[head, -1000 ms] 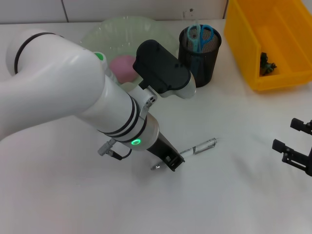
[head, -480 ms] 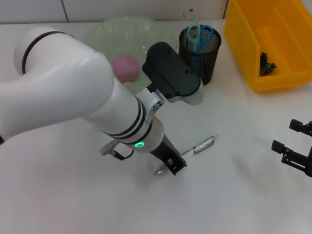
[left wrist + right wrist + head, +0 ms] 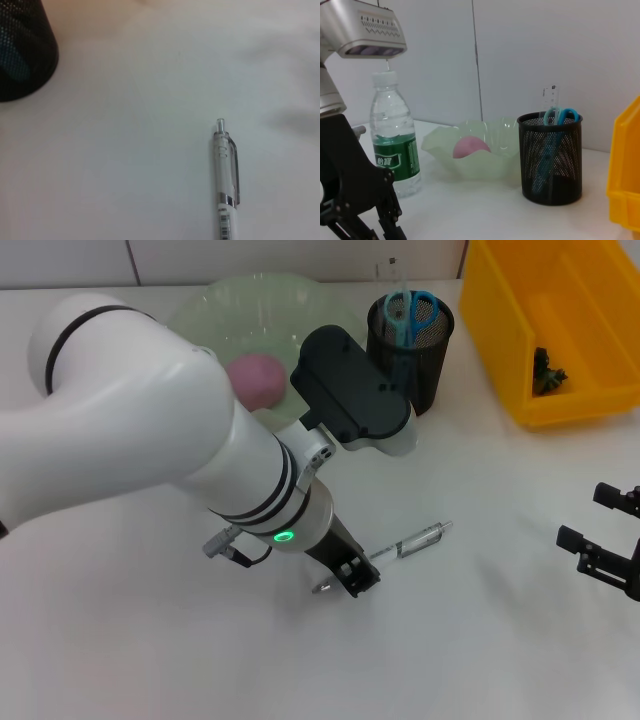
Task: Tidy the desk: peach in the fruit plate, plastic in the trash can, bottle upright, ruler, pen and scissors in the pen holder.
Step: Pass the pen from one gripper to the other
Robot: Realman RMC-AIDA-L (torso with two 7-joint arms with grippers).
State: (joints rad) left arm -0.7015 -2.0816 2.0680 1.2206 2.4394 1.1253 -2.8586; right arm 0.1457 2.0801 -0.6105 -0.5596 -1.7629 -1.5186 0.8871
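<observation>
Step in hand: pen pickup. The pen (image 3: 412, 540) lies flat on the table (image 3: 480, 640); the left gripper (image 3: 350, 575) sits at its tip end, low over the table. Whether its fingers are spread or pinching the pen cannot be told. The holder (image 3: 410, 340) stands beyond the gripper, already containing scissors (image 3: 412, 312) and ruler (image 3: 549, 97). The peach (image 3: 258, 378) is in the plate (image 3: 215, 310); the bottle (image 3: 395, 135) stands upright. The right gripper (image 3: 608, 550) is parked, spread. Next move: secure the pen, lift, carry to the holder.

Clear pen (image 3: 415, 541) flat on table; pink peach (image 3: 258, 379) in plate; scissors (image 3: 411, 310), ruler in black holder (image 3: 410, 350); bottle (image 3: 395, 135) upright.
</observation>
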